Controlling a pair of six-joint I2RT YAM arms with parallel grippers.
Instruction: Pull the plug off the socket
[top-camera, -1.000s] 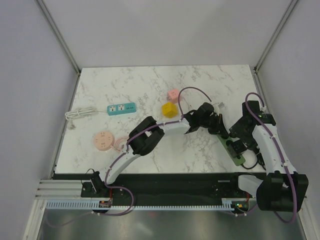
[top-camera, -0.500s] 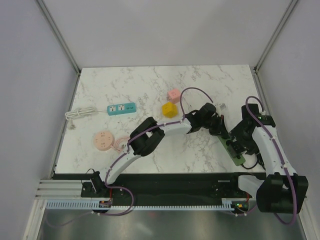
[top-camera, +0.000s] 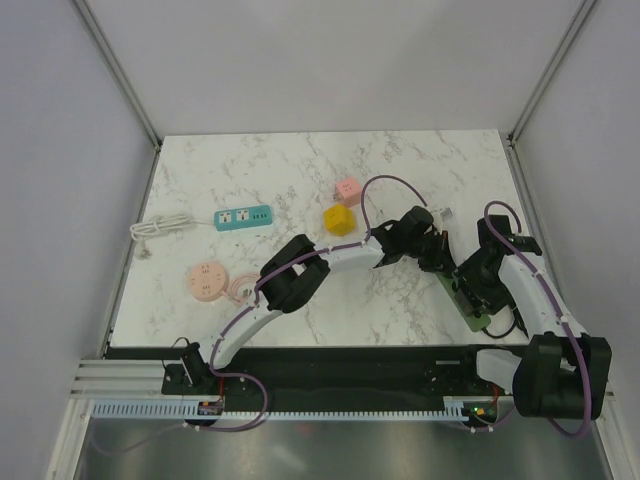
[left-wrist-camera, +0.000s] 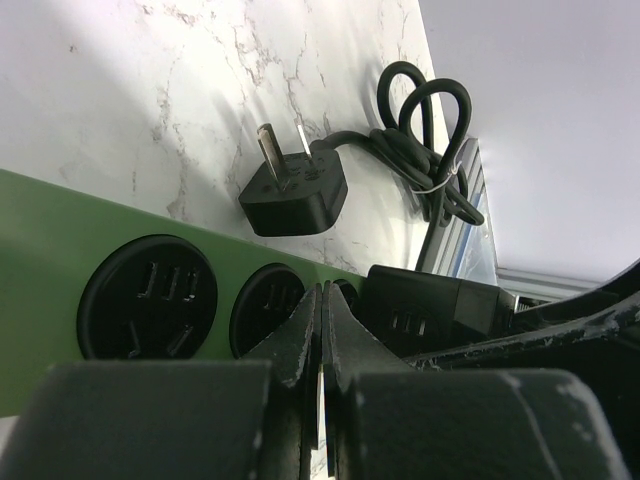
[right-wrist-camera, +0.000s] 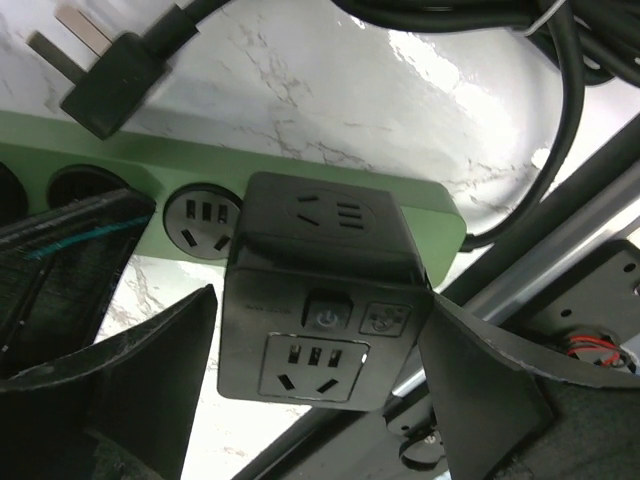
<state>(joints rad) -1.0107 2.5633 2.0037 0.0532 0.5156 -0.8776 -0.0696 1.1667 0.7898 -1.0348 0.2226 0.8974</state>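
Observation:
A green power strip, the socket (top-camera: 470, 313) (left-wrist-camera: 60, 225) (right-wrist-camera: 130, 160), lies at the table's front right. A black block-shaped plug (right-wrist-camera: 318, 290) (left-wrist-camera: 430, 305) with its own outlet and button sits in the strip's end socket. My right gripper (right-wrist-camera: 320, 296) (top-camera: 482, 284) is open, one finger (right-wrist-camera: 150, 380) on each side of the block, with a gap on the left side. My left gripper (left-wrist-camera: 324, 292) (top-camera: 440, 260) is shut with nothing in it, its tips resting on the strip beside the plug.
The strip's own black cord plug (left-wrist-camera: 295, 190) (right-wrist-camera: 105, 80) and bundled cable (left-wrist-camera: 420, 140) lie loose to the right of it. Further left are a yellow cube (top-camera: 338, 220), a pink cube (top-camera: 347, 188), a teal strip (top-camera: 243, 217) and a round pink socket (top-camera: 206, 281). The table's right edge is close.
My right arm has shifted left and down over the strip's end, bringing its fingers around the black plug. The left arm has held its place.

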